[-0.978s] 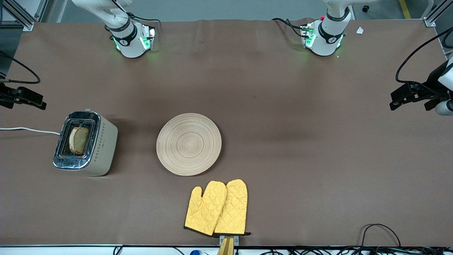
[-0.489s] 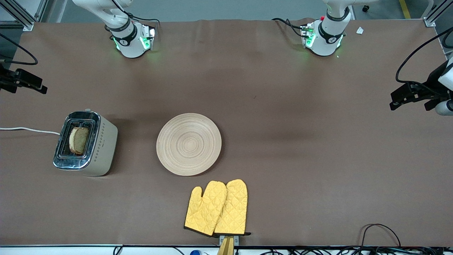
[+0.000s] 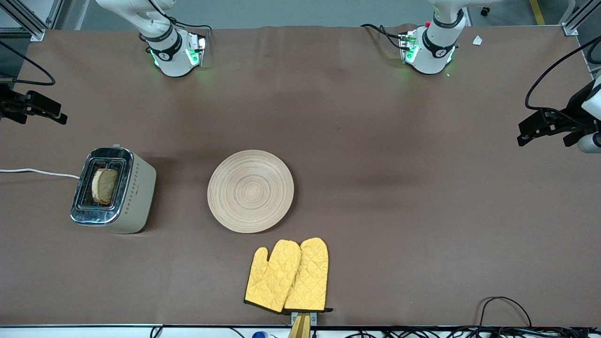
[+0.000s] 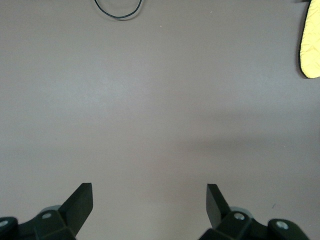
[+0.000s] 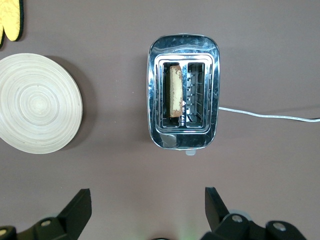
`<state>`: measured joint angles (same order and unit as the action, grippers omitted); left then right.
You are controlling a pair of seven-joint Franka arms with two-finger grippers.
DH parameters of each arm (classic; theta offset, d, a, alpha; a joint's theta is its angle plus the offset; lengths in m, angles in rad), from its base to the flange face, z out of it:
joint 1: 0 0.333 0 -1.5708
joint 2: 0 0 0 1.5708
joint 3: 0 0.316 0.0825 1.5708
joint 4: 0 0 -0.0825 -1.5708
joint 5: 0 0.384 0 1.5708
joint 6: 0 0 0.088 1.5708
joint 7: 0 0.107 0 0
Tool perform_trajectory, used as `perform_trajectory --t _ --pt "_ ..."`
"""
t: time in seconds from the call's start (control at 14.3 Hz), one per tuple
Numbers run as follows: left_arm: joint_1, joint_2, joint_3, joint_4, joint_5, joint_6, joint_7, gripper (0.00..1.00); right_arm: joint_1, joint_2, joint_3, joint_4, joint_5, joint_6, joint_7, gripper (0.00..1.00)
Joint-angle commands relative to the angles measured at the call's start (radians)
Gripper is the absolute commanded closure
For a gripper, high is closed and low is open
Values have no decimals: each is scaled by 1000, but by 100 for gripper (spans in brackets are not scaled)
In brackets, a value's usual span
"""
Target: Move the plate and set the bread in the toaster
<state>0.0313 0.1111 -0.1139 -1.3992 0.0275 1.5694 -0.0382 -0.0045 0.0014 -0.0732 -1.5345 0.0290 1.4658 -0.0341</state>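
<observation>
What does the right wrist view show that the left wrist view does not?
Only the right wrist view shows the toaster with the bread standing in one slot, its white cord, and the bare plate beside it. Only the left wrist view shows a loop of black cable. Both show brown table, a bit of yellow oven mitt, and that arm's own open end effector: left end effector, right end effector.

A brown speckled bread slice [image 3: 104,186] stands in the chrome-topped cream toaster [image 3: 114,190]; the round tan wooden plate [image 3: 250,190] lies empty beside it.
</observation>
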Motion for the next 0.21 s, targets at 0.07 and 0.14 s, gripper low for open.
perform_trajectory --t 0.07,0.14 --pt "5 -7 -3 0 14 3 15 0 -3 -26 4 -29 17 10 -1 0" --pt "5 -7 -1 0 15 3 15 0 -3 -26 3 -30 17 10 -1 0"
